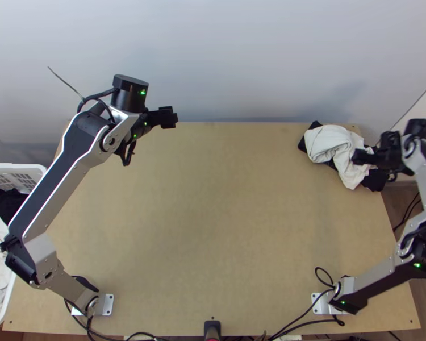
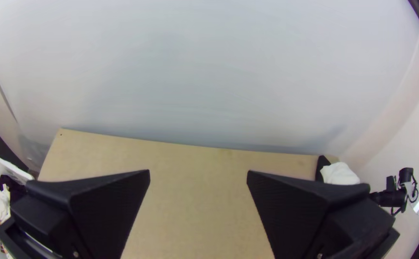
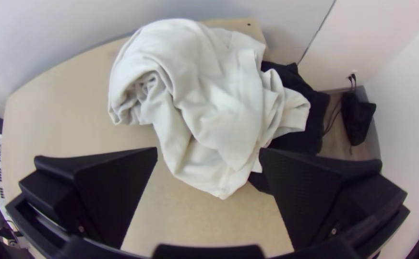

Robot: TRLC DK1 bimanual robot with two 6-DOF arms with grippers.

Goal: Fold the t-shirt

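Note:
A white cloth, probably the t-shirt, lies bunched on black cloth at the table's far right corner. My right gripper is over its right part; in the right wrist view the right gripper stands open, with the white cloth lying beyond and between its fingers, not held. Over the far left part of the table is my left gripper, far from the cloth. The left wrist view has the left gripper open, nothing between its fingers, and the white cloth off to one side.
A white basket with dark and white cloths stands at the table's left side. The bare wooden table spreads between the arms. A pale wall rises behind its far edge. Cables lie near the right arm's base.

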